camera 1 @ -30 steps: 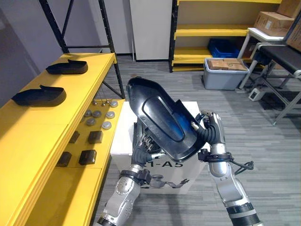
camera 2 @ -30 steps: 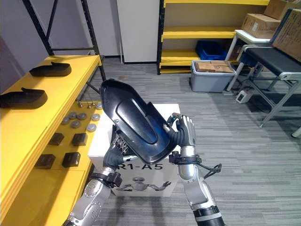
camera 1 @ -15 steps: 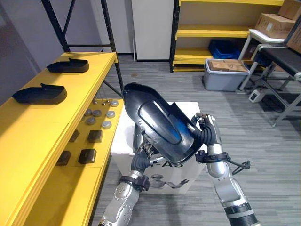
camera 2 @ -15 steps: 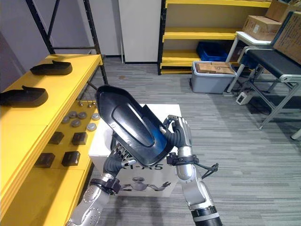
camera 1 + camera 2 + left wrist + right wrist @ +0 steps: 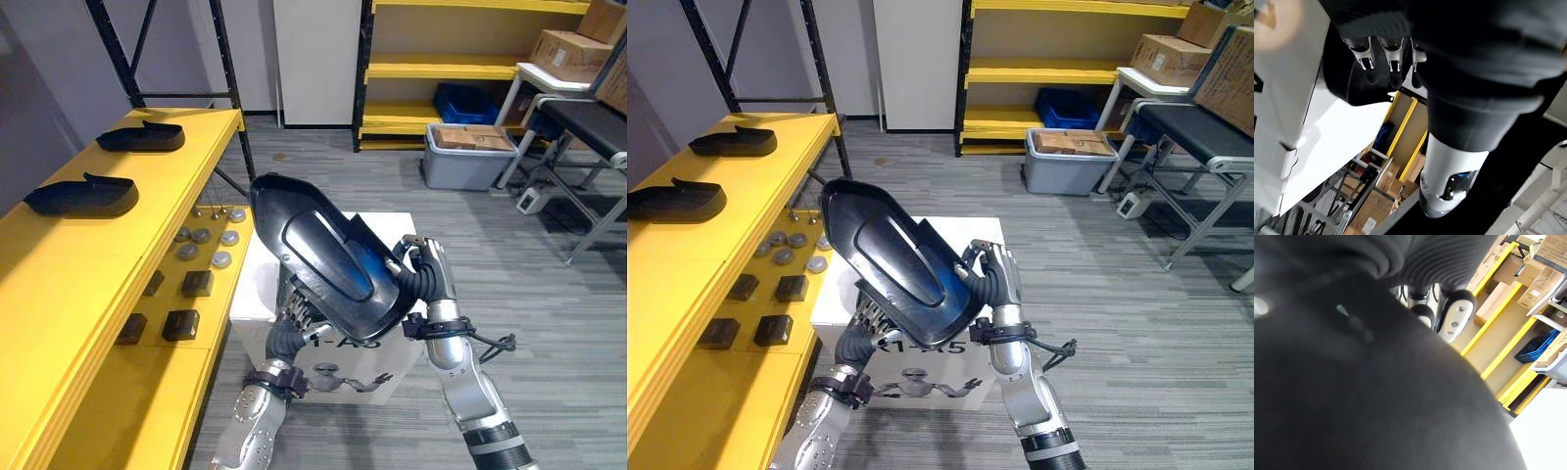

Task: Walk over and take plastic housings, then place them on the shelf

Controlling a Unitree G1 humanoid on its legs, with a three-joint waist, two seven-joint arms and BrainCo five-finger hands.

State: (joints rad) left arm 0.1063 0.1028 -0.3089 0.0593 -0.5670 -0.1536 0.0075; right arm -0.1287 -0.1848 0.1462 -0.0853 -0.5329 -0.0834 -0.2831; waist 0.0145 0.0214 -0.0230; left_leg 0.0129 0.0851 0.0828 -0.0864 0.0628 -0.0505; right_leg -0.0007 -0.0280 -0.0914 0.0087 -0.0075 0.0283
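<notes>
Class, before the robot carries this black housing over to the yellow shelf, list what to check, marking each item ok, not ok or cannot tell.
1. Right hand curled on black housing rim: ok.
2. Left hand supporting it underneath, fingers straight: ok.
3. Housing held clear of white box: ok.
4. Bare space on yellow shelf beside nearer placed housing: ok.
5. Grip firm enough for swing: cannot tell.

White box [image 5: 257, 284], grey bin [image 5: 468, 164] holding cardboard cartons [image 5: 473, 135], blue crate [image 5: 466, 99], black-topped table [image 5: 588, 116]
</notes>
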